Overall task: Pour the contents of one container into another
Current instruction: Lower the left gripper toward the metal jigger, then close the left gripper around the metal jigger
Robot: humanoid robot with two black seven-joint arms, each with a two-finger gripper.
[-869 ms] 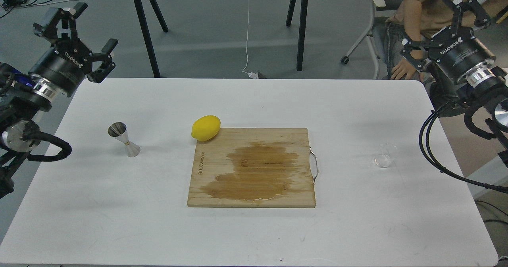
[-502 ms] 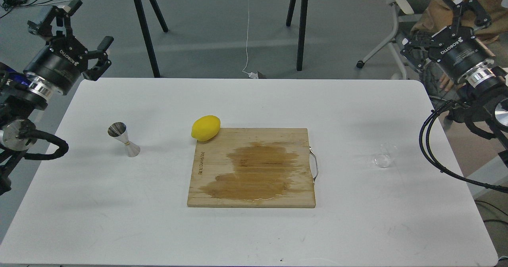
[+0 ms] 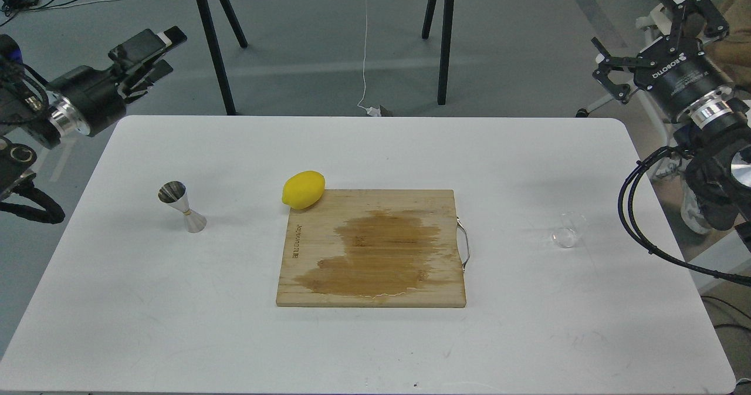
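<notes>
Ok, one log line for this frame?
stage: pre-grasp | clear cup: untouched, table right | jigger: upright, left | right hand: open
</notes>
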